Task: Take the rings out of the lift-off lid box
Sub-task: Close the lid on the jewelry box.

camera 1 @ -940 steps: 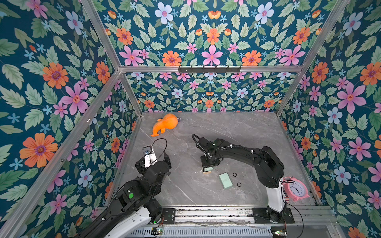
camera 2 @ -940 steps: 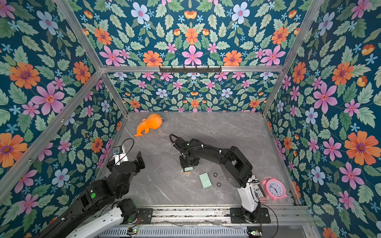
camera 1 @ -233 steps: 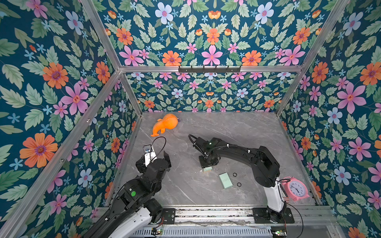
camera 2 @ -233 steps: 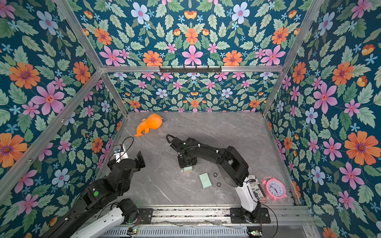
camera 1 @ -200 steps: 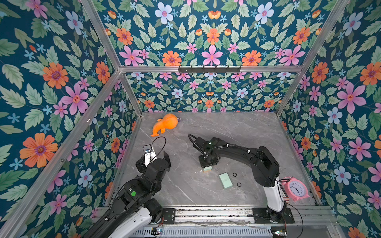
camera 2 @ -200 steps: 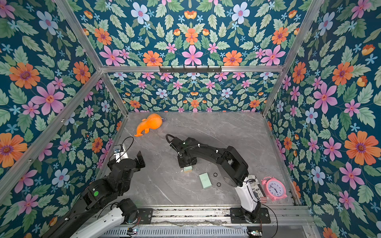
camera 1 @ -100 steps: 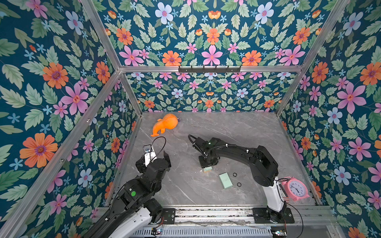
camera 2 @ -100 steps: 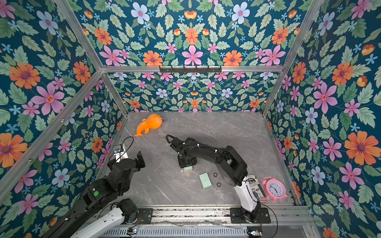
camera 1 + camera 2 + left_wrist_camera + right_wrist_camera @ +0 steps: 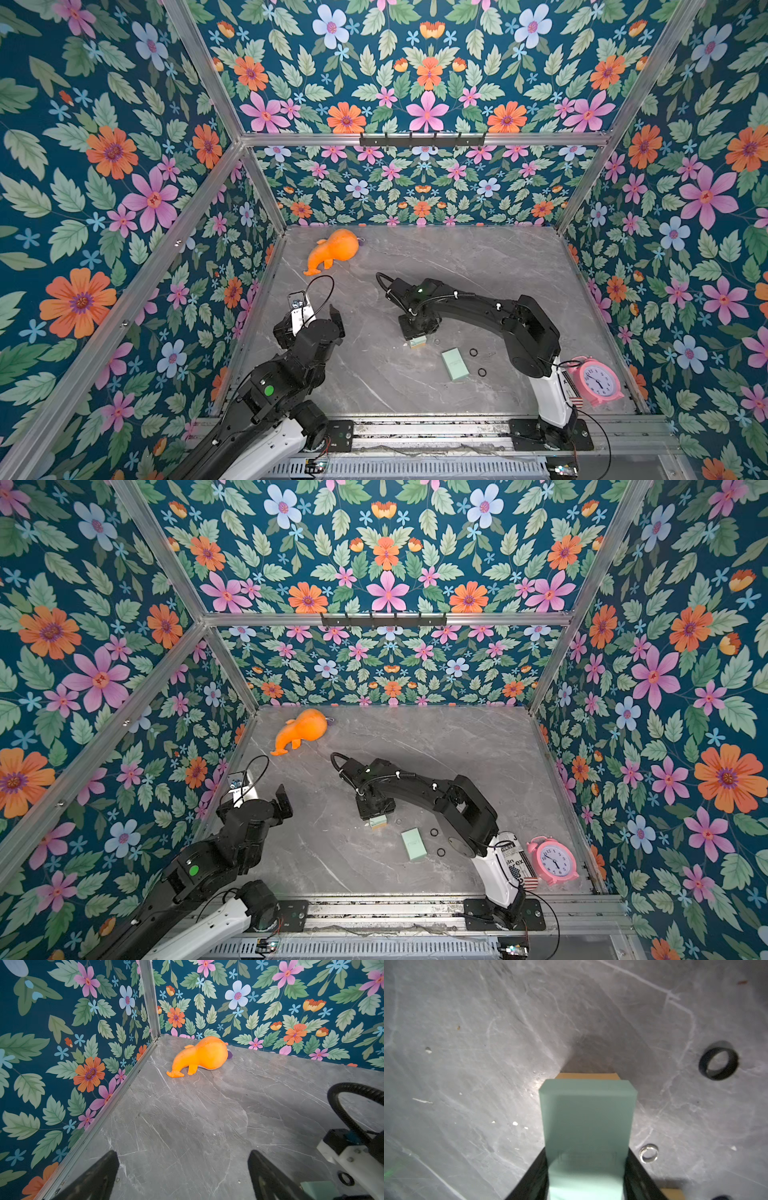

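The left gripper (image 9: 182, 1154) hangs over the surface's left edge with its jaws spread wide and nothing between them. An orange toy (image 9: 332, 251) lies in the far left corner.

Mid-surface, the right gripper (image 9: 586, 1153) is pinching the mint box (image 9: 586, 1118) across its two side walls and holds it low over the surface. The wrist view shows only a flat mint face with a tan edge beyond it. I cannot tell which way the opening faces or whether anything is still inside.

The lid (image 9: 455, 364) lies flat nearer the near edge. Three rings already lie out on the surface:
- A silver ring (image 9: 642, 1153) is just beside the box.
- Two black rings (image 9: 473, 353) (image 9: 482, 372) are just right of the lid.

A pink clock (image 9: 598, 380) stands in the near right corner.

The rings look light, rigid and smooth. Lying flat, they would probably skid or roll away from the fingertips. If one has to be picked up, the fingertips should likely come straight down on either side of the band and close across its outer width. Tipping the box seems the easier way to empty it. The box itself looks like light card, stiff but easy to crush, so the hold on its side walls should stay gentle.
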{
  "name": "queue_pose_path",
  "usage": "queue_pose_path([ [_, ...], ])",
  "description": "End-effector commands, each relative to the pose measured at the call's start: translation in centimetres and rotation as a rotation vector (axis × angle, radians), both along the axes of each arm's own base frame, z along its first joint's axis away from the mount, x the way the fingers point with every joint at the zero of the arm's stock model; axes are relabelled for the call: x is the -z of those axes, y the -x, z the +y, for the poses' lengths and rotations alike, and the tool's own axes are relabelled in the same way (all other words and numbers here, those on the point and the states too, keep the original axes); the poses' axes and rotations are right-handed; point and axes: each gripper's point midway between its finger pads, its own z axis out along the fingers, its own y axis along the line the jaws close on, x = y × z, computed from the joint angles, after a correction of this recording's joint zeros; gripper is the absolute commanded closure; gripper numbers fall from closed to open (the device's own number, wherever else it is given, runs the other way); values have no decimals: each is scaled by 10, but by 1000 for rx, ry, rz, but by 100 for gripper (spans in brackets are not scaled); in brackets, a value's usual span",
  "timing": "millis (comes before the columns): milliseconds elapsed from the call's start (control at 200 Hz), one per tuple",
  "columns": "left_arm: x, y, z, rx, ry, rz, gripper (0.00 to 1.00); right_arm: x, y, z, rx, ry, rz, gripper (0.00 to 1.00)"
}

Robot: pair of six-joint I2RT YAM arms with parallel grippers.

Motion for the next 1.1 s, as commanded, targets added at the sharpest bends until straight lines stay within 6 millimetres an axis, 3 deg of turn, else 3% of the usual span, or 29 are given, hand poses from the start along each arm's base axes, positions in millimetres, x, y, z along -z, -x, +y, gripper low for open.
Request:
queue_pose_path([
  [0, -3, -1, -1, 3, -2, -9, 1, 3, 3, -6, -2, 31, 7, 56],
  [760, -2, -1, 0, 2, 0, -9, 1, 6, 5, -3, -12, 31, 17, 56],
  [1095, -2, -2, 0, 1, -2, -7, 1, -3, 6, 1, -19, 20, 2, 56],
])
